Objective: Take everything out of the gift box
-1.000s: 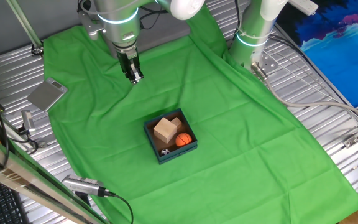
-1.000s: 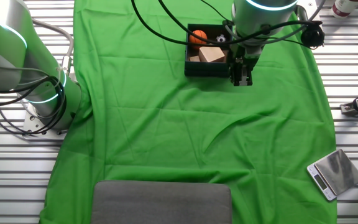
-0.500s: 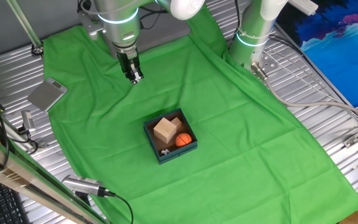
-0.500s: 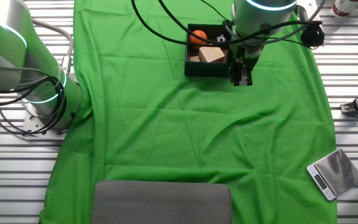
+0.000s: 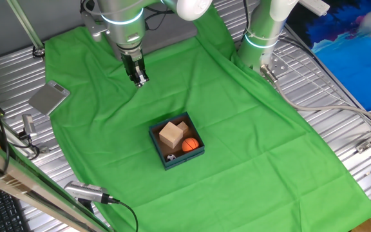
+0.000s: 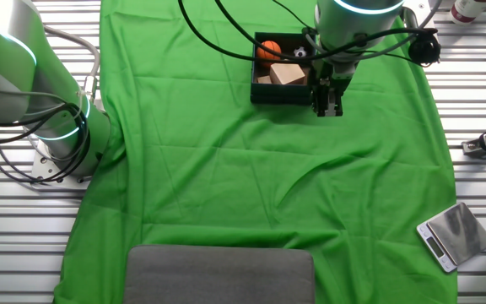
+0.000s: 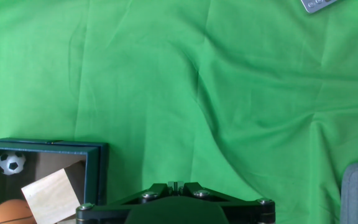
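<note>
On green cloth [image 5: 250, 129]: gift box [image 5: 195, 153] holding orange ball [image 5: 190, 145], wooden cubes [image 5: 171, 135], soccer ball [image 7: 10, 163] (tiny, in one corner). Above cloth, apart from box: gripper [image 5: 140, 80], empty, fingers seemingly pressed together.

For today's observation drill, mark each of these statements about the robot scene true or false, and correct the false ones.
1. The box sits on the green cloth. True.
2. The orange ball lies on the cloth outside the box. False: it is inside the box.
3. The gripper holds a cube. False: it holds nothing and hangs over bare cloth, away from the box.
4. A soccer ball is in the box. True.
5. The box is empty. False: a cube, the orange ball and the soccer ball all show inside.
</note>
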Robot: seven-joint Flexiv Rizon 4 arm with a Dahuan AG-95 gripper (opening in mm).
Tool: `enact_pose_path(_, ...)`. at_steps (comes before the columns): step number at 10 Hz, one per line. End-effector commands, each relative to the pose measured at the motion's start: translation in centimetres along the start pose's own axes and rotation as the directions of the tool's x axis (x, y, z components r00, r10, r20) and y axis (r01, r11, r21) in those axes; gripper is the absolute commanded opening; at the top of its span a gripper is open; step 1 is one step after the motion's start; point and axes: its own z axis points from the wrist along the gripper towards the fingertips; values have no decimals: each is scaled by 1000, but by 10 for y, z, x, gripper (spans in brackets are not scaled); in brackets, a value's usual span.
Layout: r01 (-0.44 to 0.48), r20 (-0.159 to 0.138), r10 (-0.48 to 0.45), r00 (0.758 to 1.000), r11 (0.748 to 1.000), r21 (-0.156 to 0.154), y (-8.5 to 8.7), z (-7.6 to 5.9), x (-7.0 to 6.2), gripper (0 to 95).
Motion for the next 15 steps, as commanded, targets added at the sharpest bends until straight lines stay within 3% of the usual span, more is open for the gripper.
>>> enact_pose_path(1,66,0,-66,998,998,0,0,0,0,0)
enact_pose_path(11,163,-7,-163,987,987,1,0,0,0,0)
enact_pose_path(15,166,-5,-166,986,986,-36,0,0,0,0)
